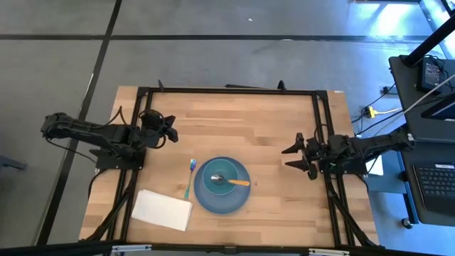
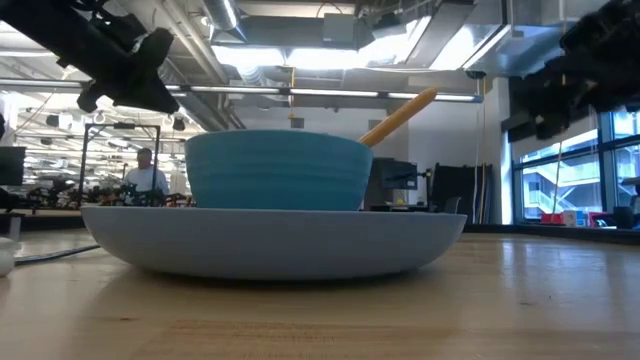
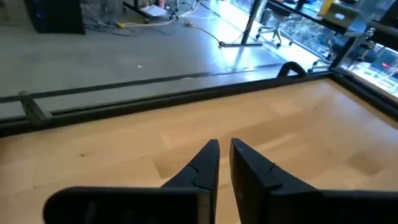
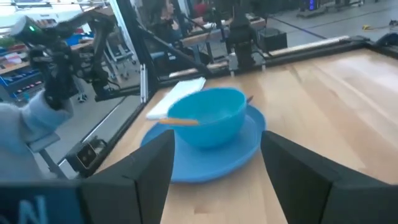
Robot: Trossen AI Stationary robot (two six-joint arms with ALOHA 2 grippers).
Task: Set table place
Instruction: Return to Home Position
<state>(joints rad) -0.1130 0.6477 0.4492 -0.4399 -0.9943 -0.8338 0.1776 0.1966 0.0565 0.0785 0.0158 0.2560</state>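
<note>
Light wooden table in a black frame, grey floor all around it in the high view.

Lower centre of that frame: blue plate with the teal bowl standing on it. The spoon lies in the bowl, metal end near the bowl's middle, orange handle over the rim toward the right of the frame. In the low view the handle slants up to the right above the bowl's rim.

The fork, teal handle, lies on the table just left of the plate, roughly vertical in frame; contact with the plate cannot be told. White napkin at lower left, near the fork, slightly skewed.

Left gripper at left centre over bare wood, well apart from the plate; fingers drawn together to a slit, grasping nothing.

Right gripper at right centre near the table's right edge; fingers spread wide, released, pointing toward the plate.
</note>
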